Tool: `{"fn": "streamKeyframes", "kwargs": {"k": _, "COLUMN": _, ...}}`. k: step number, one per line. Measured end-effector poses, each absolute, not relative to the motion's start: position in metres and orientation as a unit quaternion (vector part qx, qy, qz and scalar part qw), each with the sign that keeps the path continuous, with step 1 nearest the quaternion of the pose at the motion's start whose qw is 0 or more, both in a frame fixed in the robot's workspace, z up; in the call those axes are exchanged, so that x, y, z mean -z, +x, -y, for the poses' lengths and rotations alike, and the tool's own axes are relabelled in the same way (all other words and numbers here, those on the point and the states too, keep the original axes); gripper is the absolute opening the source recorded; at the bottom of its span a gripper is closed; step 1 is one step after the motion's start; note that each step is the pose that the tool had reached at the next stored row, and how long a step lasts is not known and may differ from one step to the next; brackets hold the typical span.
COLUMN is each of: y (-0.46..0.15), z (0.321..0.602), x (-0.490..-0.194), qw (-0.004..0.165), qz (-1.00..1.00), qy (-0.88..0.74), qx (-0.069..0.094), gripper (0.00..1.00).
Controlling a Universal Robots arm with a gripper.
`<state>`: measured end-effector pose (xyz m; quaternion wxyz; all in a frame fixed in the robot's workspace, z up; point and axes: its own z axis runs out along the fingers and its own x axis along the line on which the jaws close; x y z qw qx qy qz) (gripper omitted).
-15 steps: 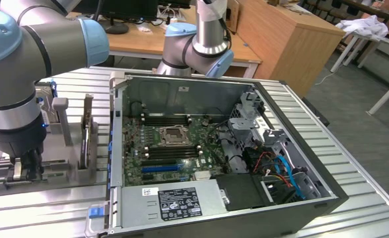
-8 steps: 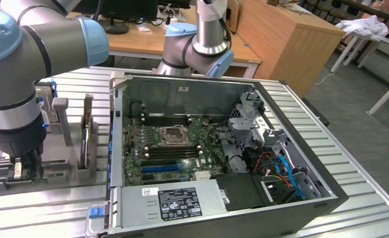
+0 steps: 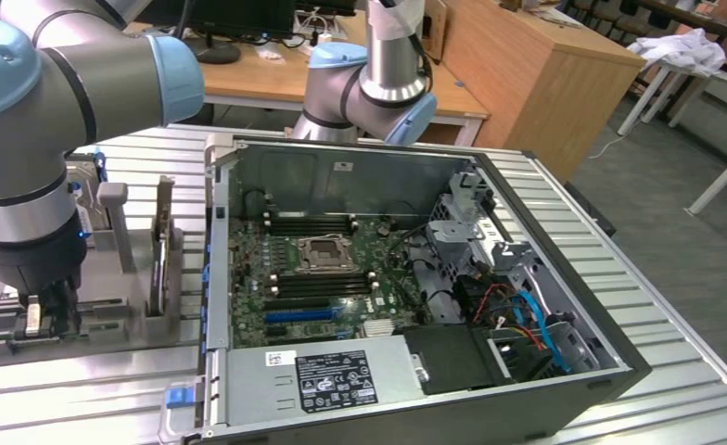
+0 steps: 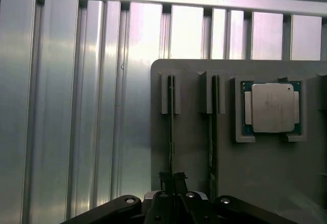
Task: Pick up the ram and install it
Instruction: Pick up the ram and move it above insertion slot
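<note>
We see the arm's black two-fingered gripper (image 4: 172, 179) clenched on the ram (image 4: 170, 127), a long, thin, dark circuit-board stick seen edge-on. The fingertips press against both faces of the stick near its middle. The stick's far end sits between two small grey posts of its slot.

The slot belongs to a flat grey fixture plate (image 4: 191, 147) resting on the ribbed aluminium table (image 4: 61, 106). It is the slot nearest the plate's rounded corner, just beside the plate edge where the bare table begins. A second thin stick with a greenish edge (image 4: 212, 132) stands in the neighbouring slot, parallel to the ram and apart from it. Beyond that, a square silver-lidded processor on a green base (image 4: 271, 107) lies flat in its own pocket of the plate.

In the exterior view the gripper (image 3: 40, 320) reaches down onto the fixture plate (image 3: 104, 315), which lies near the table's (image 3: 79, 389) edge on the exterior view's left. Just beside the plate, toward the middle of the table, lies an open dark-grey computer case (image 3: 338, 167). Its green motherboard (image 3: 376, 278) faces up, with black empty memory slots (image 3: 308, 222) either side of the metal processor socket (image 3: 323, 250). A second grey-and-blue robot arm (image 3: 370, 83) stands behind the case's far edge.
</note>
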<state>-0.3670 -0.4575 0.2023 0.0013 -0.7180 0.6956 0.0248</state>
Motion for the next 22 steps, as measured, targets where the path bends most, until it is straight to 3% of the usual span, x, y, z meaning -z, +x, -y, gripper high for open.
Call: {"fn": "streamKeyframes", "kwargs": {"k": 22, "y": -0.367, "z": 0.457, "x": -0.257, "qw": 0.001, "qz": -0.696, "qy": -0.718, "qx": -0.025, "gripper": 0.12}}
